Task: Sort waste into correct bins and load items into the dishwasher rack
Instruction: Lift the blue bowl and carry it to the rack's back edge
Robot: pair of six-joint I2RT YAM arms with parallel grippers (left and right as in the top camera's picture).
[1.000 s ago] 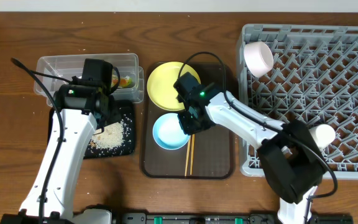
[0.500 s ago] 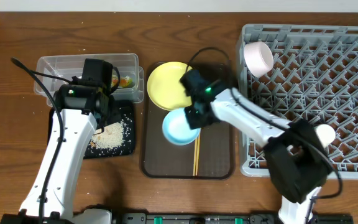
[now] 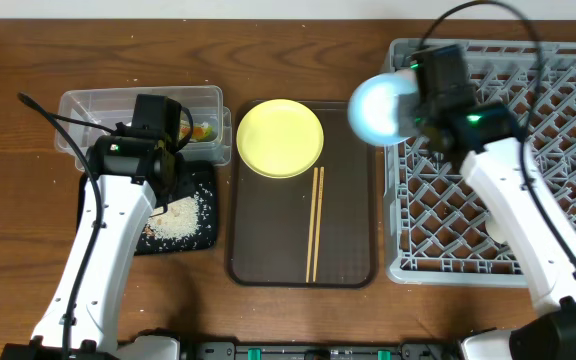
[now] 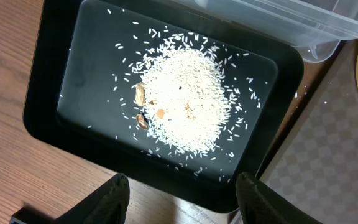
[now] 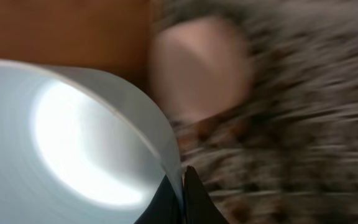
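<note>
Over the left edge of the rack [image 3: 568,150] the blue bowl [image 3: 378,108] hangs in the air, tipped on its side. Its rim is pinched in the right claw [image 5: 180,196], so it is carried but not yet set among the pegs. Just beyond it the wrist view shows a blurred pinkish round shape in the lattice, which I take for the pink bowl [image 5: 201,68]. From above, the arm hides that spot, and I cannot pick out the cup anywhere.

By my reckoning the waste side looks about done. The rice [image 4: 182,109] lies heaped in the black tray [image 4: 48,118], with a few brown bits in it and stray grains around the heap. The wrapper [image 3: 203,130] sits at the right end of the tub [image 3: 93,105], whose edge overhangs the black tray's far side. No white scrap shows.

The dishes are what is left. The plate [image 3: 280,138] lies on the far end of the brown tray [image 3: 353,250], and the chopsticks [image 3: 314,225] lie side by side just nearer, pointing away from the plate.

The left claw [image 4: 182,190] hovers above the black tray with its fingers part open and nothing between them. All of it sits on a wooden bench [image 3: 8,250].
</note>
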